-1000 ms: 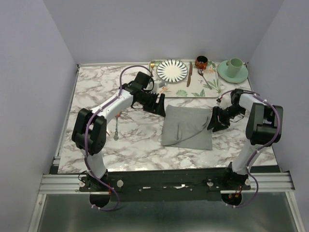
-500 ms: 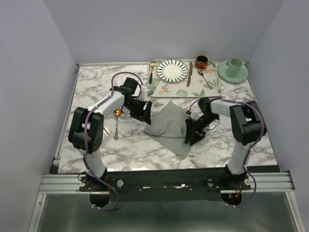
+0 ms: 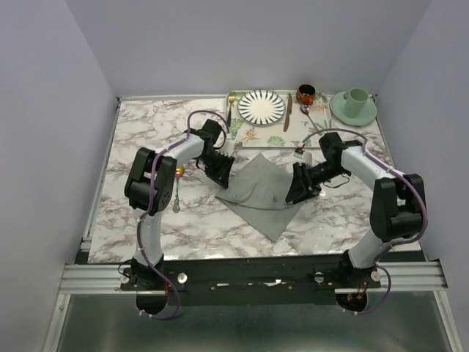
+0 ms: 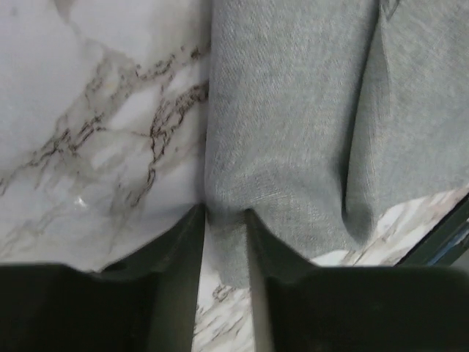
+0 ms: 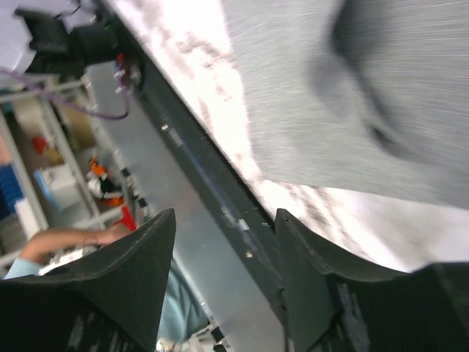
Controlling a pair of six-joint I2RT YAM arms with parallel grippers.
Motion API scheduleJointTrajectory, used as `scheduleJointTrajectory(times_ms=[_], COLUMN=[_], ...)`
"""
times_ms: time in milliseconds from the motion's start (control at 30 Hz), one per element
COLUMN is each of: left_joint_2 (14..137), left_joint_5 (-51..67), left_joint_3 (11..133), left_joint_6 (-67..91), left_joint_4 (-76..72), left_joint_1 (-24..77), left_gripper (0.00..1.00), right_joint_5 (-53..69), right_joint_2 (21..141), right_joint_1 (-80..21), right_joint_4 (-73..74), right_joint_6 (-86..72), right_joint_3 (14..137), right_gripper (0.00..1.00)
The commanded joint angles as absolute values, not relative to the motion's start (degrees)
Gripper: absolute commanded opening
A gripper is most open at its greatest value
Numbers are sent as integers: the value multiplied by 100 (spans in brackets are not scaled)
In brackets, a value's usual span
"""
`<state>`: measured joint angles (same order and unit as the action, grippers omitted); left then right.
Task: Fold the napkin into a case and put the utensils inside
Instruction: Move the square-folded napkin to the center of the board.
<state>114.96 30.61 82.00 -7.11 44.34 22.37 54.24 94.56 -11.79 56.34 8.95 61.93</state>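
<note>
A white marble-patterned table [image 3: 146, 139] fills the scene, with two black-and-white robot arms reaching in from its near edge. The napkin [image 3: 256, 192], a plain grey cloth, lies near the middle of the table, turned like a diamond with one corner pointing toward the arms. It is rumpled and not folded into a case.

Behind it, along the far edge, sits a leaf-patterned tray [image 3: 282, 138] carrying a striped plate [image 3: 261, 107]. A pale green cup on a saucer [image 3: 355, 104] stands to the right of the tray.

The left gripper [image 3: 221, 174] is at the napkin's left corner. In its wrist view the two dark fingers are drawn close together with a bunched corner of grey cloth pinched between them.

The right gripper [image 3: 297, 192] is at the napkin's right edge. Its wrist view is blurred, but the fingers are spread wide with nothing between them, and the cloth lies beyond their tips.

A spoon [image 3: 176, 192] with a gold bowl lies on bare marble left of the napkin, apart from it.
</note>
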Motion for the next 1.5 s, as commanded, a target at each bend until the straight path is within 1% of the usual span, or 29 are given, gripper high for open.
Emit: scheduleJointTrajectory(times_ms=[0, 33, 67, 167, 233, 333, 367, 433, 467, 567, 633, 733, 800, 833, 900, 933, 1033, 1100, 1167, 1200, 1233, 1333, 1400, 1467], left_joint_2=[12030, 12128, 12207, 12489, 12472, 12095, 11963, 11533, 11383, 10812, 10416, 9845, 9398, 9265, 8984, 8930, 8859, 8868, 8912, 8956, 9043, 9271, 9404, 9562], left_joint_5=[2409, 2295, 2103, 1952, 1907, 2074, 2126, 2398, 2478, 2759, 2917, 3032, 3058, 3067, 3120, 3198, 3655, 3936, 4262, 4280, 4228, 3974, 3832, 3788], left_joint_3=[8919, 9043, 9166, 9772, 10028, 9932, 9853, 9537, 9423, 8940, 8606, 8149, 7772, 7656, 7437, 7401, 7400, 7453, 7479, 7532, 7567, 7708, 7804, 7822], left_joint_6=[-922, -984, -1063, -1396, -1642, -1872, -1942, -1986, -1943, -1837, -1732, -1548, -1477, -1503, -1634, -1844, -2222, -2574, -2846, -3065, -3198, -3638, -3787, -3876], left_joint_4=[4500, 4500, 4526, 4684, 4737, 4737, 4720, 4641, 4588, 4369, 4167, 3780, 3439, 3341, 3270, 3278, 3489, 3542, 3533, 3551, 3559, 3568, 3525, 3385], left_joint_1=[2329, 2329, 2329, 2320, 2320, 2268, 2215, 2154, 2066, 1882, 1785, 1591, 1469, 1450, 1424, 1433, 1441, 1459, 1607, 1695, 1827, 2337, 2687, 2908], left_gripper=[27, 25, 20, 16, 17, 33, 48, 60, 68, 73, 75, 78, 78, 78, 77, 76, 73, 71, 69, 68, 68, 67, 66, 66], right_joint_5=[4204, 4097, 3983, 3674, 3621, 3393, 3306, 3068, 3015, 2839, 2804, 2979, 3189, 3251, 3391, 3419, 3743, 3928, 3920, 3711, 3622, 3393, 3453, 3690], right_joint_2=[9685, 9720, 9747, 9870, 10010, 10116, 10195, 10283, 10396, 10756, 10941, 11241, 11285, 11285, 11276, 11259, 11162, 10987, 10742, 10627, 10504, 9907, 9495, 9326], right_joint_1=[-607, -563, -528, -483, -483, -466, -457, -405, -378, -316, -308, -308, -308, -316, -316, -316, -351, -413, -413, -404, -378, -281, -273, -290], right_joint_4=[5617, 5529, 5485, 5326, 5274, 5142, 5081, 4914, 4861, 4720, 4755, 4869, 4878, 4887, 4878, 4939, 5149, 5273, 5414, 5449, 5510, 5520, 5458, 5318], right_joint_6=[1002, 1011, 1011, 1037, 1063, 1142, 1160, 1125, 1081, 958, 897, 861, 870, 888, 844, 844, 896, 1019, 1159, 1204, 1248, 1231, 1099, 889], right_joint_3=[6626, 6688, 6784, 6916, 6987, 7119, 7137, 7216, 7242, 7417, 7549, 7550, 7366, 7287, 7058, 7005, 6655, 6470, 6284, 6293, 6328, 6398, 6425, 6338], right_gripper=[61, 60, 59, 58, 58, 57, 57, 56, 56, 56, 56, 54, 51, 45, 40, 33, 26, 27, 35, 41, 50, 59, 60, 59])
